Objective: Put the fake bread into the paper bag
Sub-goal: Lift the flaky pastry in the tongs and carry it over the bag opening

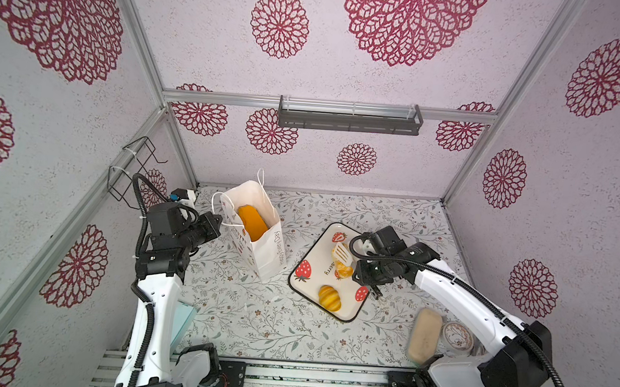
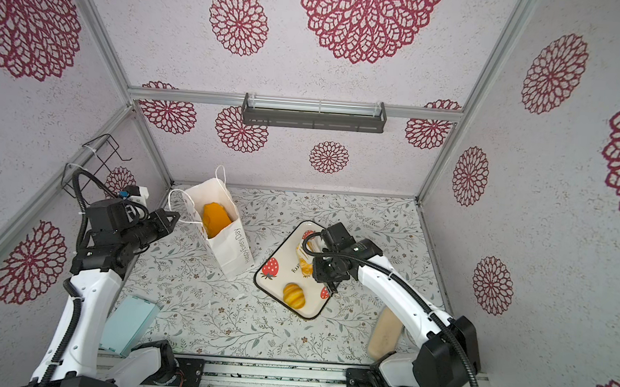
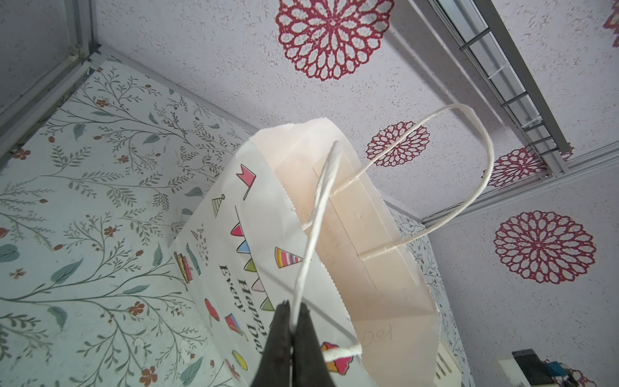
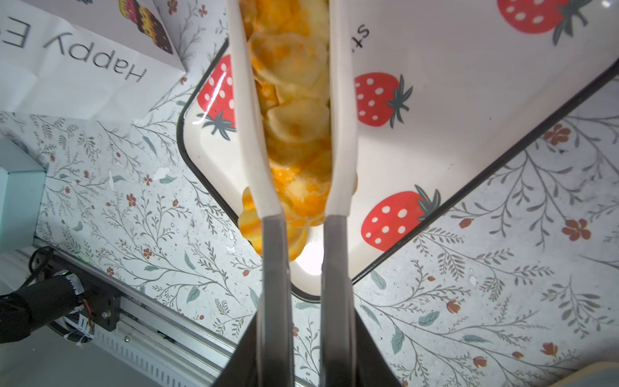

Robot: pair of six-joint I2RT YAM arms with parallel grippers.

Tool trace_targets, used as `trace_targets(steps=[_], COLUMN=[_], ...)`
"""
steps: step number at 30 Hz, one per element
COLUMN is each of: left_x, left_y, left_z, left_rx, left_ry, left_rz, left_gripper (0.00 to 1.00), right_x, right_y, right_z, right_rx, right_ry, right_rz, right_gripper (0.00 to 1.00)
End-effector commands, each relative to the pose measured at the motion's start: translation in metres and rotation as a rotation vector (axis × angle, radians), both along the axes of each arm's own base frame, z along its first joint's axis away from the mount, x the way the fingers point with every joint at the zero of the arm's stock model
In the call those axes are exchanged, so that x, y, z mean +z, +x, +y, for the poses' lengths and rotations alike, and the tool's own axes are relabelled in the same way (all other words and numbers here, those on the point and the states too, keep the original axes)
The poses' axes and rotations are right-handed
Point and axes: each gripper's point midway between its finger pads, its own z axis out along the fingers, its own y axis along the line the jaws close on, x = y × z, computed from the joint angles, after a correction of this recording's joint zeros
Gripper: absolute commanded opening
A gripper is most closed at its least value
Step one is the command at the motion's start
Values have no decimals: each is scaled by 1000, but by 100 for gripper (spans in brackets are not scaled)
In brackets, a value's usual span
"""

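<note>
Orange loaf (image 1: 252, 223) lies in the paper bag (image 1: 264, 253), centre-left; right gripper (image 4: 290, 40) clamps a pastry (image 4: 296, 124); left gripper (image 3: 294, 330) pinches the handle (image 3: 313, 234); one croissant (image 1: 329, 297) left on the tray (image 1: 314, 273), lower centre.

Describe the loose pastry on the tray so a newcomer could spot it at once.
Find the white rectangular strawberry-print tray right of the tall white paper bag. Near the tray's corner closest to the robot's bases lies a glossy golden ridged toy croissant. It lies alone and untouched, while its neighbour, an orange toy pastry, is pinched between the right arm's white fingers.
</note>
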Motion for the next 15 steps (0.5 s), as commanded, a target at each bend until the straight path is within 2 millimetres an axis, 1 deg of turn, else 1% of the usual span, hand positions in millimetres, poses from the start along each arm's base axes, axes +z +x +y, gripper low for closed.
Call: trace_targets(steps=[1, 6, 15], left_x=[4, 3, 4], left_y=[3, 3, 4], left_z=[3, 3, 2], left_rx=[4, 2, -3], left_ry=[5, 4, 1], left_rz=[-20, -19, -23], left_gripper=[0, 0, 0], right_x=[33, 59, 86], right_y=[17, 26, 34], right_z=[11, 18, 26], right_rx=[15, 25, 40], right_ry=[59, 89, 122], right_rz=[-90, -147, -201], right_gripper=[31, 31, 31])
